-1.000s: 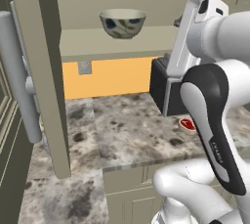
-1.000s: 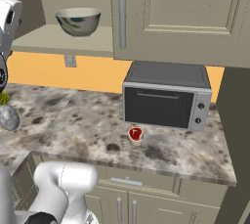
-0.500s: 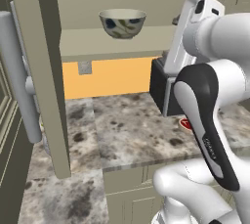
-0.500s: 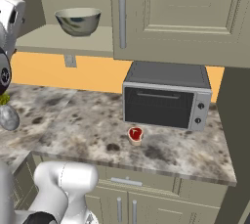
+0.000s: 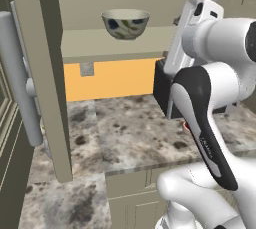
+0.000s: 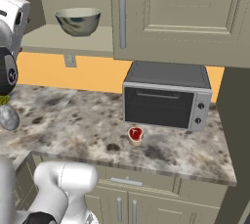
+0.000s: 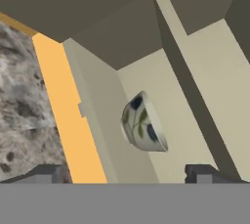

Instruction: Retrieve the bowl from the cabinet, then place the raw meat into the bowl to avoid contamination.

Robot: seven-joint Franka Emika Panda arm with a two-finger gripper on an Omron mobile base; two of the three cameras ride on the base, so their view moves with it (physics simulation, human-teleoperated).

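Note:
The bowl stands upright on the pale shelf of the open cabinet. It is pale with dark blue blotches. In the hand view the bowl lies ahead of my gripper, a short way off and untouched. The two fingertips stand wide apart, so the gripper is open and holds nothing. The raw meat, a small red steak, lies on the counter in front of the toaster oven.
The cabinet's open door with its long bar handle juts out at the left. A closed cabinet door hangs above the toaster oven. A grey vase stands at the counter's left. The marble counter has free room.
My hand has edged slightly toward the bowl at shelf height. The bowl and the meat have not moved.

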